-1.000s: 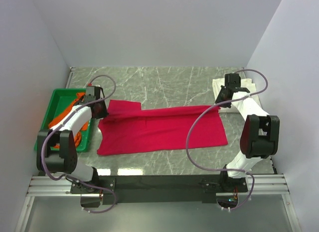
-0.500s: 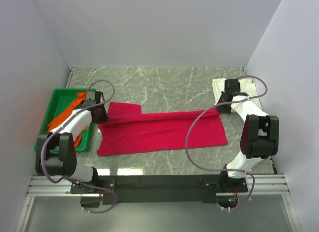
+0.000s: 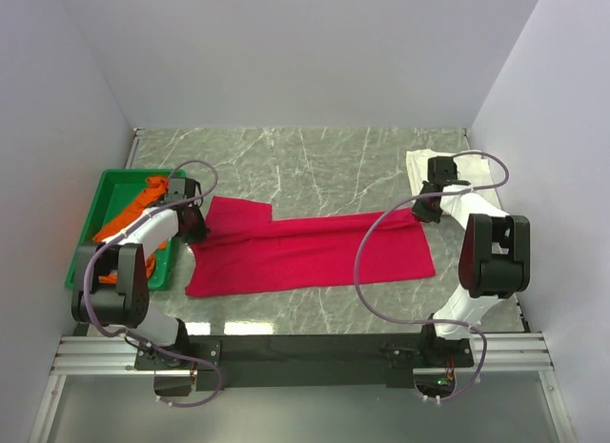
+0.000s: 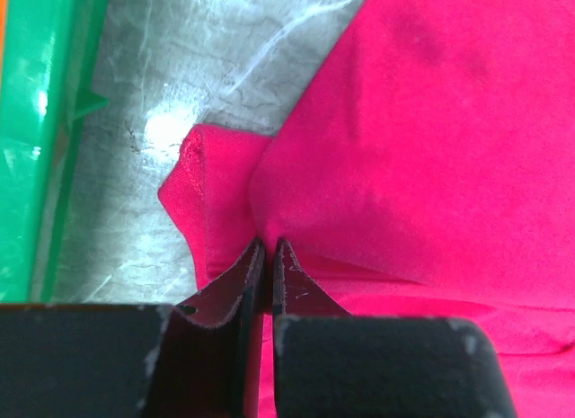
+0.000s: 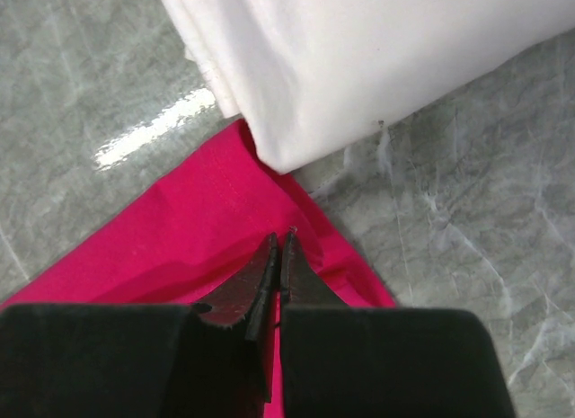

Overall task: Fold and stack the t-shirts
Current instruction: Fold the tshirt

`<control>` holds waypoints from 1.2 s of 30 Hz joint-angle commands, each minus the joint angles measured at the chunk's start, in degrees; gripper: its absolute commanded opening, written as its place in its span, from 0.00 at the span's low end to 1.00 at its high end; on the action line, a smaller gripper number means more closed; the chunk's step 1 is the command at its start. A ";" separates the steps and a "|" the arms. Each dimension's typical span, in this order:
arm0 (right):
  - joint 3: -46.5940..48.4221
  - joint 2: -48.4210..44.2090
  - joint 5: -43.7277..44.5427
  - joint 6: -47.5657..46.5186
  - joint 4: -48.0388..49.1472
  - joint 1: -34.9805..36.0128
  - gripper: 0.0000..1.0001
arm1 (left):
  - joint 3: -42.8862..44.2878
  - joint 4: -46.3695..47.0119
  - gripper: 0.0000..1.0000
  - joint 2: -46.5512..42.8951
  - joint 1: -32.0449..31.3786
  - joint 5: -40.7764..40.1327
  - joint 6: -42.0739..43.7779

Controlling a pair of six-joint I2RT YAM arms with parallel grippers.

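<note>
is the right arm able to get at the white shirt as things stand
Probably yes: the white shirt lies just past the right gripper, nothing between. But its jaws are shut on a corner of the red shirt, so it would have to let go first.

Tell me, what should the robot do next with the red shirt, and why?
Probably open both grippers and let go of the shirt where it lies. The left gripper and the right gripper are each shut on the far edge of the crimson t-shirt, one near each end. The shirt lies spread long and flat on the table, not yet small enough to stack.
</note>
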 commanded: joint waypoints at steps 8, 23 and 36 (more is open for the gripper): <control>-0.13 0.04 0.98 1.97 1.33 -0.82 0.35 | -0.92 0.22 0.35 -2.45 0.35 3.12 -2.27; 4.87 -7.35 -11.38 0.31 7.39 11.03 0.62 | 8.74 4.18 0.83 -9.68 0.26 4.97 1.77; 18.31 12.23 -28.89 7.07 18.72 26.68 0.57 | 22.89 5.58 0.66 15.89 0.26 5.67 5.63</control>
